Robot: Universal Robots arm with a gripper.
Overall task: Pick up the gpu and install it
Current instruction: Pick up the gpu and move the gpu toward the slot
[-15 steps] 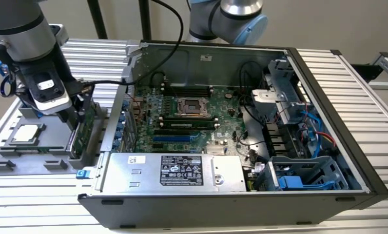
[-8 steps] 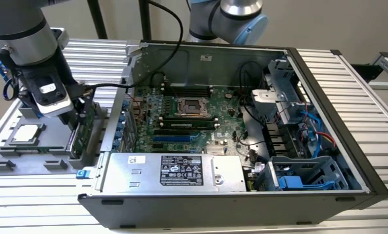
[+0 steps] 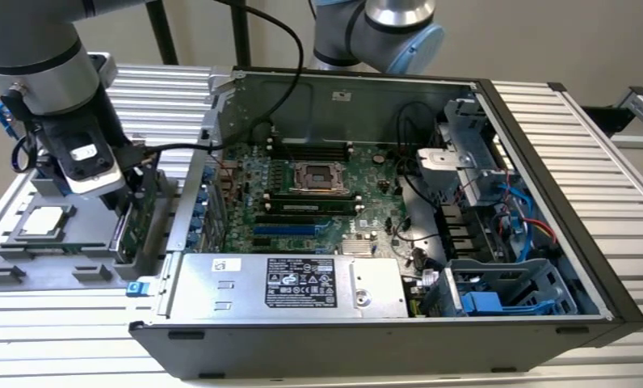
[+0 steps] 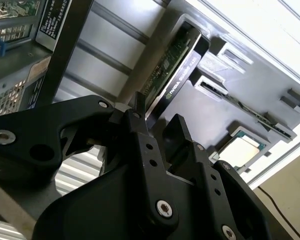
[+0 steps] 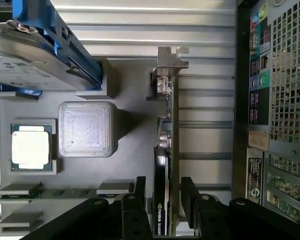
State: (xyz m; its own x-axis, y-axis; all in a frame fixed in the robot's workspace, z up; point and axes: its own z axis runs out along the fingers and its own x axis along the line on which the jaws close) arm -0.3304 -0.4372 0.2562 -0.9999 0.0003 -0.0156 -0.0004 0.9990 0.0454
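One gpu (image 5: 166, 145) upright in tray (image 5: 132, 100); one gripper (image 5: 163, 184) straddling it, jaws apart

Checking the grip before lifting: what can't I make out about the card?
First wrist view: the gpu runs off the picture's edge between the fingers.
Second wrist view: the fingers cover its near end.
Exterior view: the arm's wrist hides part of it.

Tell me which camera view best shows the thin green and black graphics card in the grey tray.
The first wrist view: the green and black graphics card runs edge-on, bracket to gripper. The second wrist view shows one slanted edge; the exterior view, a green sliver beneath the arm.
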